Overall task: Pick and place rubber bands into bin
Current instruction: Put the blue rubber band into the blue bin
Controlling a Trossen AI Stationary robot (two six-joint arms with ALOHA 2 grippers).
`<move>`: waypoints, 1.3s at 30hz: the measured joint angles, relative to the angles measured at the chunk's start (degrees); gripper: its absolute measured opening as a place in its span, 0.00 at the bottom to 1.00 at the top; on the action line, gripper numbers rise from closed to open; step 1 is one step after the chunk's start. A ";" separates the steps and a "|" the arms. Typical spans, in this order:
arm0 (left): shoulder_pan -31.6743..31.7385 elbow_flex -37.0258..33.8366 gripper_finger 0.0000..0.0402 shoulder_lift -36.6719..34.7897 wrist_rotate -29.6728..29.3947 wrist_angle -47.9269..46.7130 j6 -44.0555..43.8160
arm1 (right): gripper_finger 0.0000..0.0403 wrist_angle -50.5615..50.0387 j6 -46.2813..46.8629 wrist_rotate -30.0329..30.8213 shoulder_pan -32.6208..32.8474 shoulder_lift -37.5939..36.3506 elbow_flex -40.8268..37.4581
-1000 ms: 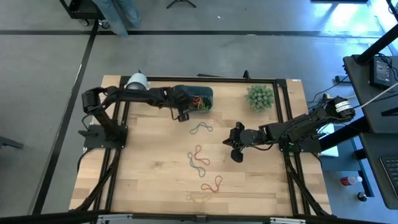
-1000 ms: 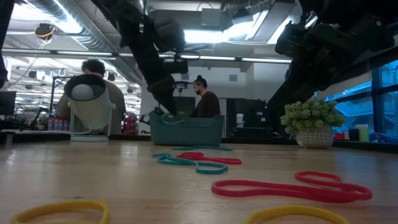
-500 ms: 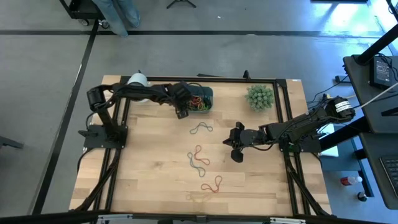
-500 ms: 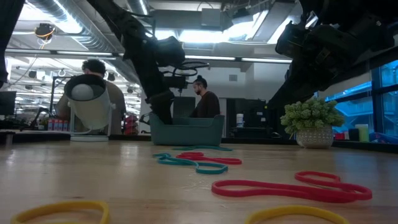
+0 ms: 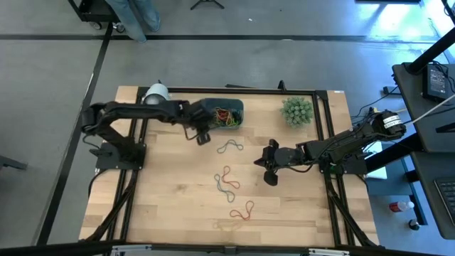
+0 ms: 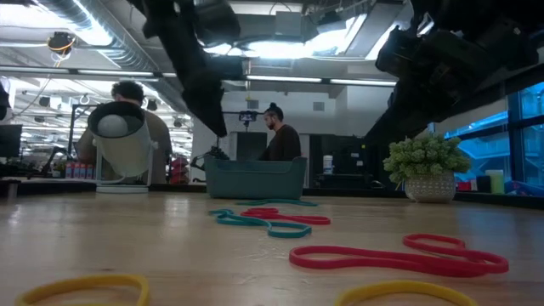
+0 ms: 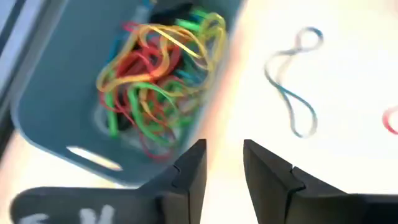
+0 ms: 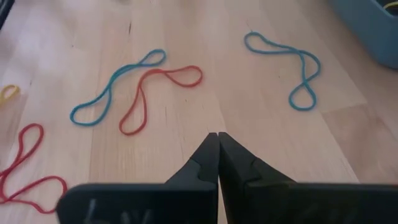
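The teal bin (image 5: pixel 226 114) stands at the table's far side and holds a tangle of red, green and yellow rubber bands (image 7: pixel 155 81). My left gripper (image 5: pixel 201 135) hangs open over the table just off the bin's near left corner, with nothing between its fingers (image 7: pixel 224 168). Loose rubber bands lie flat on the wood: a blue one (image 5: pixel 229 147), a red and blue pair (image 5: pixel 226 181), and a red one (image 5: pixel 242 211). My right gripper (image 5: pixel 269 168) waits shut at centre right, above the table near the blue band (image 8: pixel 286 68).
A white cylinder (image 5: pixel 156 93) stands at the far left of the table and a spiky green plant (image 5: pixel 296 110) at the far right. A faint yellow band (image 5: pixel 224 224) lies near the front edge. People show in the room beyond the table (image 6: pixel 127 119).
My left gripper has risen out of the bin and drawn back toward the table's left and near side; the left arm has folded back with it.
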 joint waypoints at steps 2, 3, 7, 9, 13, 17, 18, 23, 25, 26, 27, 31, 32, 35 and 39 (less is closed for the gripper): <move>-2.72 -1.02 0.22 -1.28 -0.89 -0.94 -1.26 | 0.01 0.75 0.00 0.00 0.00 0.00 0.00; -4.13 -1.99 0.20 -1.93 -1.36 -0.87 -1.56 | 0.01 1.01 0.02 0.02 0.01 0.00 -0.02; -9.69 -9.53 0.08 -4.70 -2.02 4.19 -3.60 | 0.01 4.06 0.07 0.08 -0.01 0.00 -0.05; -11.97 -14.43 0.03 -6.52 -2.83 8.24 -5.25 | 0.01 6.13 -0.07 0.88 0.01 0.00 -0.04; -15.80 -24.16 0.01 -10.76 -3.30 17.44 -9.33 | 0.00 8.16 -0.28 2.64 -0.01 0.09 -0.04; -18.04 -31.77 0.00 -15.52 -4.68 24.66 -10.48 | 0.00 7.10 0.16 6.55 -0.01 0.21 0.56; -18.27 -33.26 0.01 -16.65 -5.18 26.02 -10.50 | 0.00 5.99 0.48 7.28 -0.02 0.73 1.56; -18.29 -38.57 0.00 -21.66 -6.66 30.66 -8.97 | 0.00 -6.00 2.37 8.45 -1.60 7.22 11.32; -18.28 -39.60 0.01 -23.32 -6.91 31.47 -7.73 | 0.00 -10.49 4.30 8.45 -2.98 11.43 16.07; -18.28 -39.80 0.01 -24.34 -7.18 31.48 -7.32 | 0.01 -12.35 4.89 8.48 -3.79 13.64 18.48; -18.28 -39.79 0.01 -24.91 -7.37 32.01 -6.91 | 0.01 -14.39 5.76 8.49 -4.58 15.61 20.59; -18.28 -39.77 0.00 -27.24 -7.28 32.22 -6.28 | 0.04 -23.32 9.86 8.39 -7.84 23.45 28.43; -18.28 -39.77 0.00 -27.48 -7.32 32.14 -6.28 | 0.05 -25.59 10.48 8.41 -8.59 25.06 29.95; -18.28 -39.80 0.01 -28.27 -7.26 31.87 -6.28 | 0.10 -28.73 10.81 8.45 -10.69 29.42 33.15; -18.28 -39.80 0.00 -28.25 -7.23 31.61 -6.28 | 0.18 -29.04 10.51 8.29 -12.89 32.93 34.71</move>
